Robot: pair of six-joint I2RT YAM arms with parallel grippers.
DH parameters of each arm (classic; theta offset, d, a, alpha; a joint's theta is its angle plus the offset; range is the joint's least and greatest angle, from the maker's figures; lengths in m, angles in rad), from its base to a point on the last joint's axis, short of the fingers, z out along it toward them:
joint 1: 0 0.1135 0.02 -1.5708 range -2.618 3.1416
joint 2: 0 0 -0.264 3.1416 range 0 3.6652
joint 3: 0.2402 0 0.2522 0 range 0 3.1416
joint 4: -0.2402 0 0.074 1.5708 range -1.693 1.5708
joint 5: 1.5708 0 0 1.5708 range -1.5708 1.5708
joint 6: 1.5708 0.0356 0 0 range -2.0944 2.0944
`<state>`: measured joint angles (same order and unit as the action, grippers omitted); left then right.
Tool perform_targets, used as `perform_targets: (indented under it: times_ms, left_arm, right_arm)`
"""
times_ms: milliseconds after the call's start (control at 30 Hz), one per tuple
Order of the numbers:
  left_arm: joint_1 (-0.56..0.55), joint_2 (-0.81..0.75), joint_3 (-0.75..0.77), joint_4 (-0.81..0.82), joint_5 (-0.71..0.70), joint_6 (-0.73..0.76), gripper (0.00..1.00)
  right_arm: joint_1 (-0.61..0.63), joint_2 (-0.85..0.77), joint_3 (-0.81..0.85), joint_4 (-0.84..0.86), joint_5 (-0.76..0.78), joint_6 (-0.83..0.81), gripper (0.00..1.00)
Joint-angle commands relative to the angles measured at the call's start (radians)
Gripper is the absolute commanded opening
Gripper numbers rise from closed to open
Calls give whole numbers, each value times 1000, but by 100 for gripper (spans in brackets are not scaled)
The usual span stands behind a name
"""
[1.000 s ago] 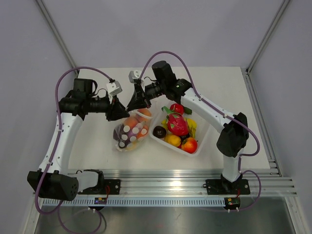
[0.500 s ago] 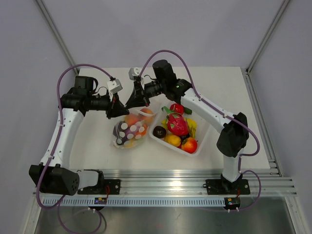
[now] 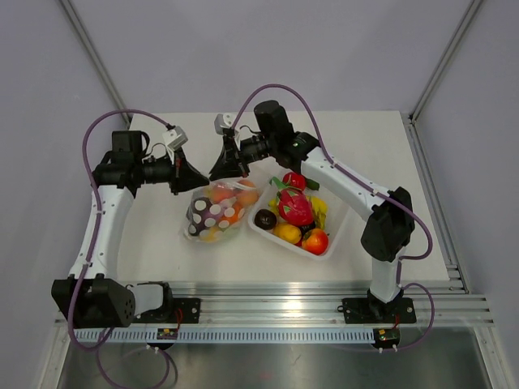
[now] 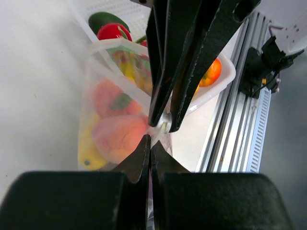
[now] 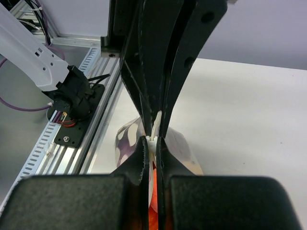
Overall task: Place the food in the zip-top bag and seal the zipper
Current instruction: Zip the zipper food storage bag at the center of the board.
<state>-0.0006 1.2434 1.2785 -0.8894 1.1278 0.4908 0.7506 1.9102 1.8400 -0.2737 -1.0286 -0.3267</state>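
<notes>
The see-through zip-top bag [image 3: 215, 215] lies left of the tray and holds orange, yellow, peach and purple spotted food. My left gripper [image 3: 203, 180] is shut on the bag's mouth edge at its left end; the left wrist view shows the film pinched between its jaws [image 4: 151, 143]. My right gripper [image 3: 217, 176] is shut on the small white slider of the zipper [image 5: 154, 139], tip to tip with the left one. The zipper strip [image 3: 235, 186] runs right from there. The pink dragon fruit [image 3: 296, 207] and several other fruits lie in the white tray [image 3: 340, 231].
The tray also holds a red tomato [image 3: 293, 180], a dark purple fruit [image 3: 265, 218], yellow pieces [image 3: 286, 232] and an orange-red fruit [image 3: 315, 241]. The aluminium rail [image 3: 308, 292] runs along the near edge. Frame posts stand at the back corners.
My left arm has moved slightly to the left, and its gripper has closed on the bag's edge. The bag has shifted slightly up and left. The right gripper has stayed nearly in place.
</notes>
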Motion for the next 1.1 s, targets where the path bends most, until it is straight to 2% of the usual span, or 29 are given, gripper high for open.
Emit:
perform_targets:
  times_ms: [0,267,400,567,667,767,900,1067]
  left_arm:
    - [76,-73,-27,222,116,-102,0]
    - [158,-140,-96,457,113,-334,0]
    - [197,-153,-113,607,35,-466,0]
    - [234,-156,-122,713,-55,-604,0]
    - [251,-154,-120,730,-143,-643,0]
    - [267,-142,-113,747,-224,-679,0]
    - [294,-119,-114,785,-260,-751,0]
    - [312,-107,-122,791,-324,-772,0]
  right_arm:
    - [3,-42,-22,-44,-7,-14,0]
    - [-10,-42,-47,-51,18,-9,0]
    - [-16,-53,-67,-58,58,-3,0]
    - [-16,-74,-125,-19,165,41,0]
    - [-14,-106,-186,62,267,127,0]
    - [-14,-138,-232,114,292,159,0]
    - [-14,-158,-248,91,308,181,0]
    - [-16,-197,-320,60,315,187,0]
